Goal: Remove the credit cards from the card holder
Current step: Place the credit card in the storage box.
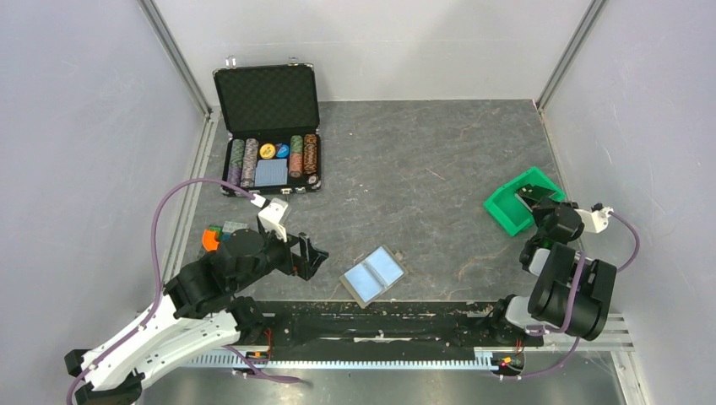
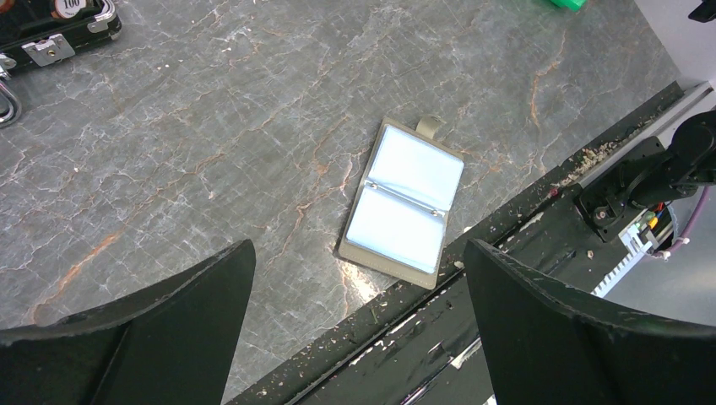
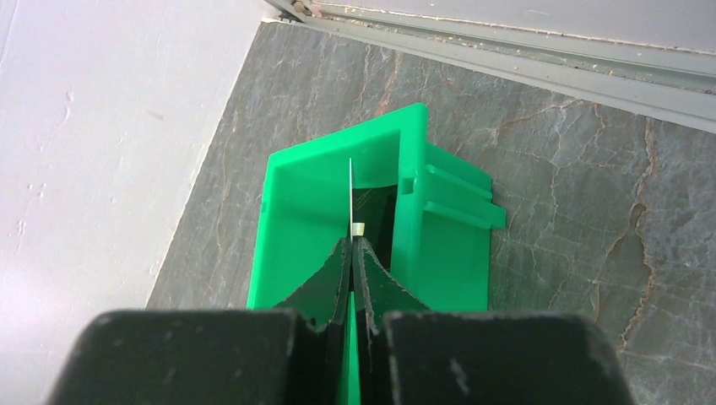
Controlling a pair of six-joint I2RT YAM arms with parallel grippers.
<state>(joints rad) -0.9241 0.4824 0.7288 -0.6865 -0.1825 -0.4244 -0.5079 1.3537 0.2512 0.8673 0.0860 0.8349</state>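
Note:
The card holder (image 1: pixel 374 276) lies spread open on the table near the front edge, a tan wallet with two pale-blue panels. It also shows in the left wrist view (image 2: pixel 404 202), where a pale-blue card (image 2: pixel 417 169) fills each side. My left gripper (image 1: pixel 312 257) is open and empty, to the left of the holder and above the table (image 2: pixel 356 245). My right gripper (image 1: pixel 540 201) is shut on a thin credit card (image 3: pixel 350 194), seen edge-on, held over the inside of the green bin (image 3: pixel 308 211).
The green bin (image 1: pixel 507 211) sits at the right by the wall. An open black chip case (image 1: pixel 270 135) stands at the back left. Small orange and green objects (image 1: pixel 213 236) lie beside the left arm. A black rail (image 1: pixel 380 325) runs along the front edge.

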